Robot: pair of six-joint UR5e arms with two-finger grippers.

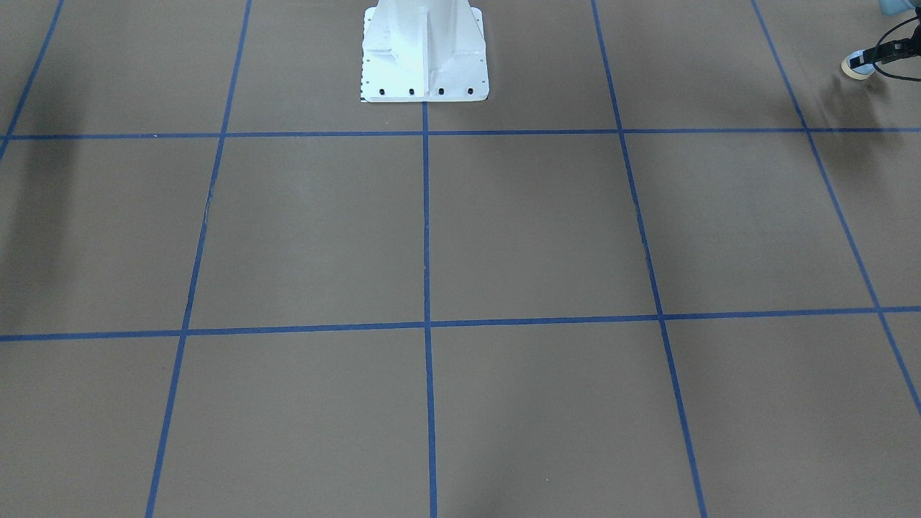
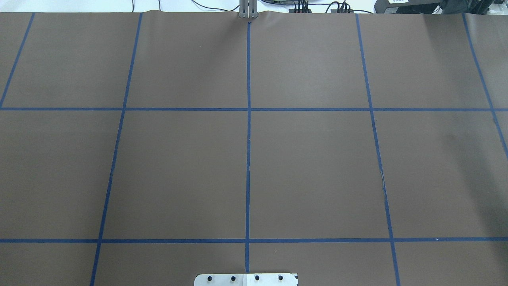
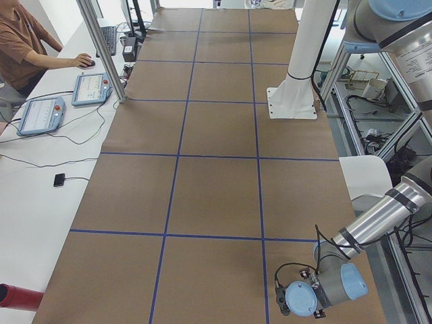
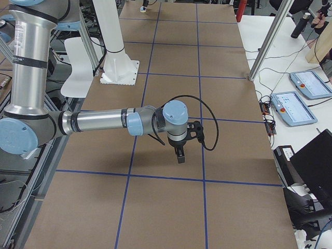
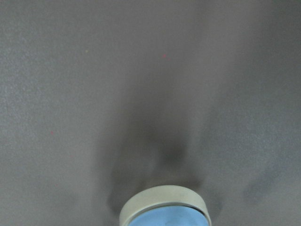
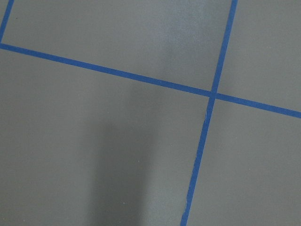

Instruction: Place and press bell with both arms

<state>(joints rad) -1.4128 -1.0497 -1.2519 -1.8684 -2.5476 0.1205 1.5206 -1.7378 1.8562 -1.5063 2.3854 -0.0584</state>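
Bell (image 5: 164, 212) under left gripper (image 1: 874, 54), not yet grasped, pre-grasp stage; right gripper (image 4: 180, 155) empty-looking, aperture indeterminate; next: close left gripper on bell.

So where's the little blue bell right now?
The bell sits at the far top-right corner of the front view, on the robot's left side, with the left end effector right at it.

Matte brown paper table cover (image 2: 178, 167) w/ blue tape grid lines (image 2: 248, 119). White metal pedestal base (image 1: 424, 54), black bolts. Silver tubular right arm (image 4: 98, 122), light-blue joint caps, black gripper (image 4: 179, 154). Small domed bell (image 5: 164, 209): light-blue top, cream ring.
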